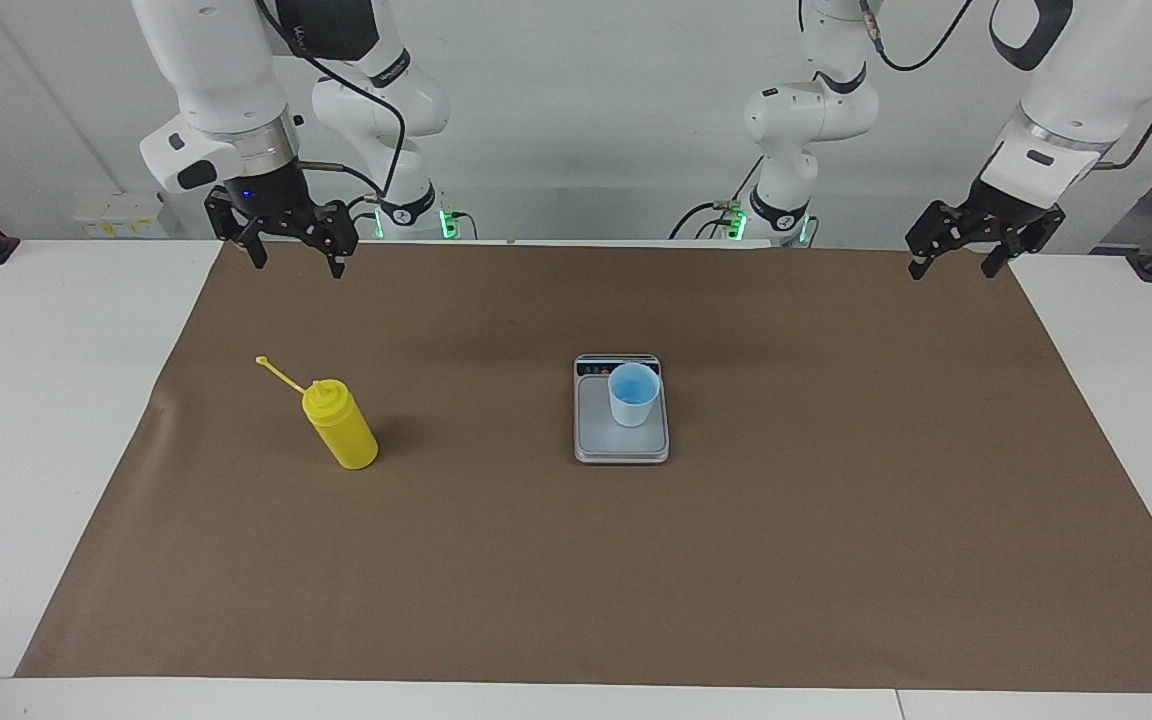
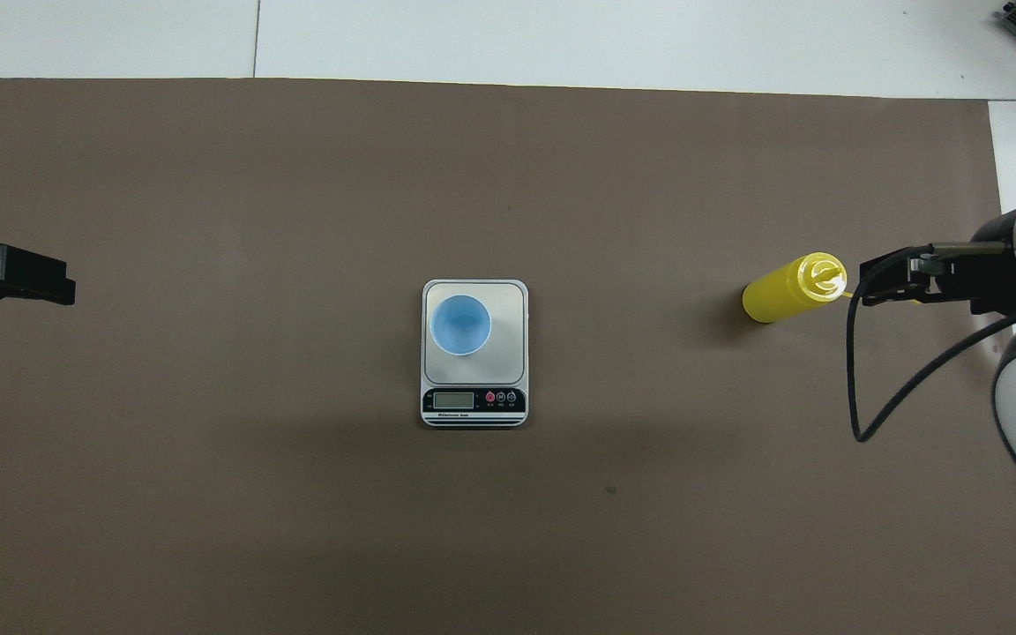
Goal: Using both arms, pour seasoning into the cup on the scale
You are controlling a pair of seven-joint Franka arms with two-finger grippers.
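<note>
On a white table (image 1: 46, 420) covered by a large brown paper mat (image 1: 836, 520), a flat silver-grey scale (image 1: 622, 445) sits near the middle, its dark display strip on the edge nearer the robots. A small light-blue cup (image 1: 633, 394) stands upright on the scale's weighing plate, touching nothing else. Well apart from the scale, toward the right arm's end of the table, a bright yellow seasoning bottle (image 1: 341, 426) stands upright on the mat, its thin cap strap (image 1: 278, 373) sticking out to the side. The right gripper (image 1: 296, 256) hangs in the air high over the mat's right part, about as far from the robots as the bottle and clear of it, its two fingers spread apart and holding nothing. The left gripper (image 1: 954, 262) waits in the air over the middle of the mat's edge at the left arm's end, fingers likewise spread apart and empty
</note>
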